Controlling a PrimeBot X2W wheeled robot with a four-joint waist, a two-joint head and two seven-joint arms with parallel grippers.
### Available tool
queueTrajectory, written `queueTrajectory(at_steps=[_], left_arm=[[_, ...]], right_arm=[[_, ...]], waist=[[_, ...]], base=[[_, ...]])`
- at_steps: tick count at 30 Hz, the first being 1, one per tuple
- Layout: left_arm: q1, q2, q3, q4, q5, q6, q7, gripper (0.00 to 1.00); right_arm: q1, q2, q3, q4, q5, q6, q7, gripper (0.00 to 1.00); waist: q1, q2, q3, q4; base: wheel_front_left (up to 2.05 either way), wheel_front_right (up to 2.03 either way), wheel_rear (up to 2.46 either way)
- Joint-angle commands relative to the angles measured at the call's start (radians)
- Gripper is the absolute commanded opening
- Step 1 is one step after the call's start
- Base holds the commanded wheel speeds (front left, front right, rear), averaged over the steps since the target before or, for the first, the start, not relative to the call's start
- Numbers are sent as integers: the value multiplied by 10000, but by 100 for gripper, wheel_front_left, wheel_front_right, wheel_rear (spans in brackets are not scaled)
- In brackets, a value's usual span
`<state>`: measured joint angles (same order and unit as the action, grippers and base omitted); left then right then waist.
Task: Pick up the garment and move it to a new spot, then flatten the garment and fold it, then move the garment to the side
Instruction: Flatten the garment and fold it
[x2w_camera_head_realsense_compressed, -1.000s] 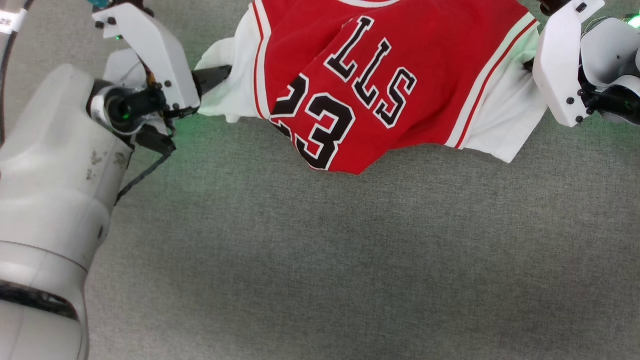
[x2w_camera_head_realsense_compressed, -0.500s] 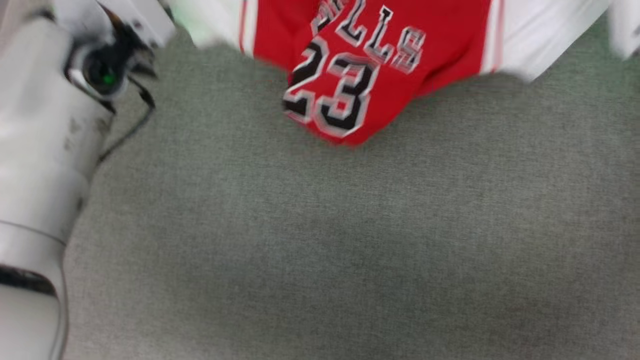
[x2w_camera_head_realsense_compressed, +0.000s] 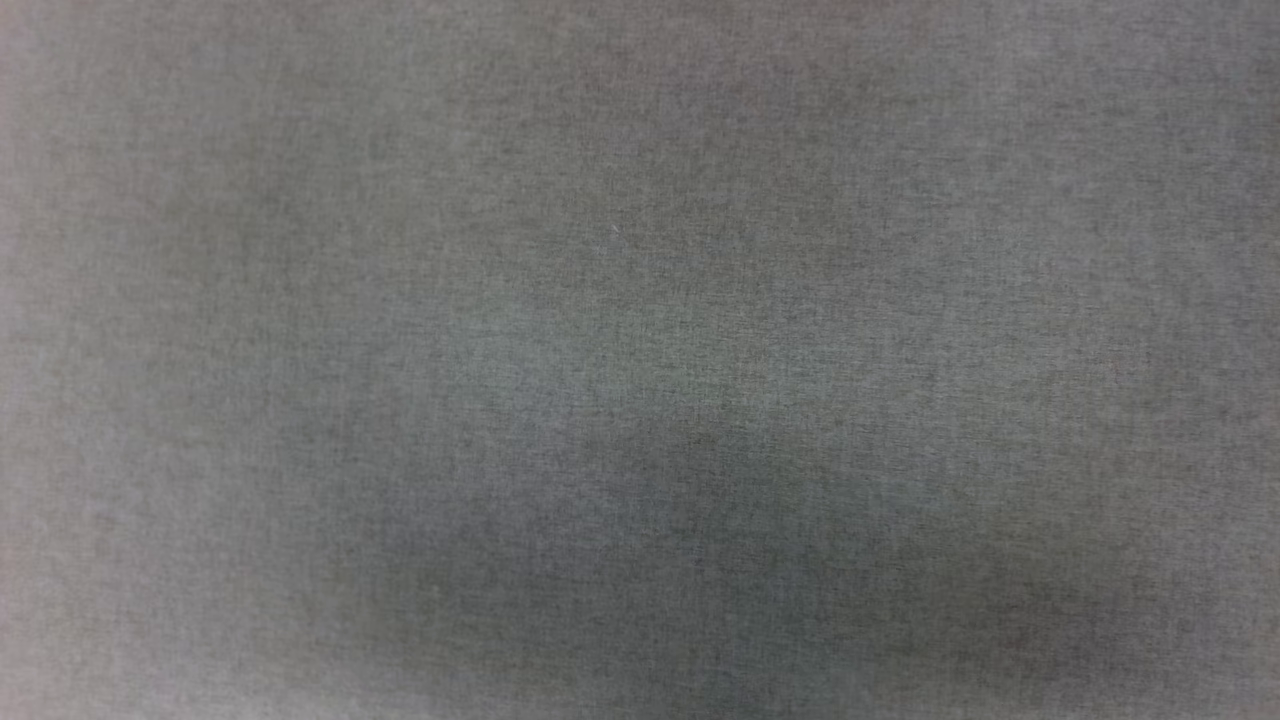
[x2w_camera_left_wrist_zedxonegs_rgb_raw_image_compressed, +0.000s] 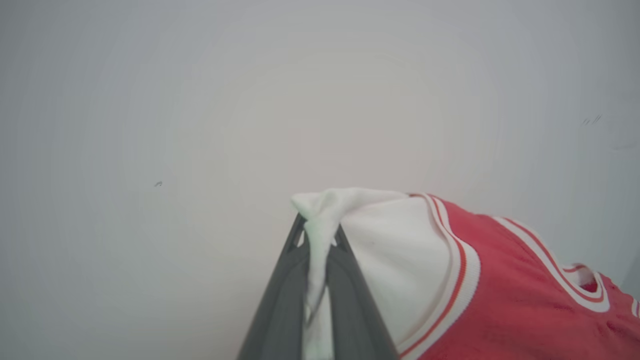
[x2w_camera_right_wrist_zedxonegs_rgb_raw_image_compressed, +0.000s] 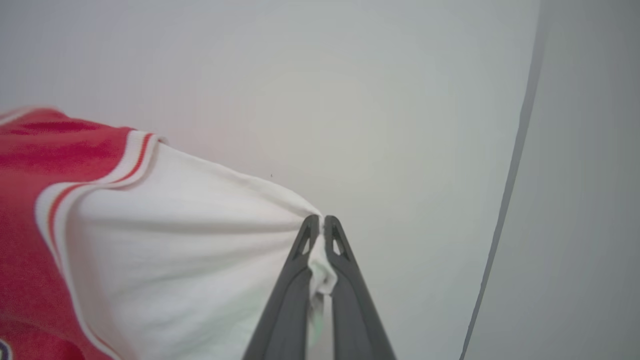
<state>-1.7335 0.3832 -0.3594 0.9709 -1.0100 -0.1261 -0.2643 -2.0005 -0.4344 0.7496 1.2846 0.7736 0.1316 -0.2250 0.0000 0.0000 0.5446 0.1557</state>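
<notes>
Across the head view we find the grey woven table (x2w_camera_head_realsense_compressed: 640, 360) lying flat from edge to edge, room for a gripper to pass anywhere over it. Ahead of the left gripper (x2w_camera_left_wrist_zedxonegs_rgb_raw_image_compressed: 319, 234) the space before a pale plain surface (x2w_camera_left_wrist_zedxonegs_rgb_raw_image_compressed: 200, 125) is open above and to that view's left, while the garment (x2w_camera_left_wrist_zedxonegs_rgb_raw_image_compressed: 500, 290), pinched between its 2 fingers (x2w_camera_left_wrist_zedxonegs_rgb_raw_image_compressed: 282, 305), blocks the lower right. For the right gripper (x2w_camera_right_wrist_zedxonegs_rgb_raw_image_compressed: 320, 224) we see the mirror case: the garment bars that view's left, and the pale stretch above and right runs free up to a thin dark edge (x2w_camera_right_wrist_zedxonegs_rgb_raw_image_compressed: 505, 200).
</notes>
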Motion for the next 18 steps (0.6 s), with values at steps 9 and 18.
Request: queueTrajectory(at_steps=[9,18], left_arm=[[1312,-782,713,-442,703,-50,4,0],[4563,229,-758,-3153,-2252,-43,1903,0]], right_arm=[[857,-142,-559,66,-688,-19,-264,0],[3647,-286,160,-949,-586,-19,-351,0]], waist=[[0,0,-498,-55],[0,0,-1335,-308]], base=[[0,0,0],[0,0,0]])
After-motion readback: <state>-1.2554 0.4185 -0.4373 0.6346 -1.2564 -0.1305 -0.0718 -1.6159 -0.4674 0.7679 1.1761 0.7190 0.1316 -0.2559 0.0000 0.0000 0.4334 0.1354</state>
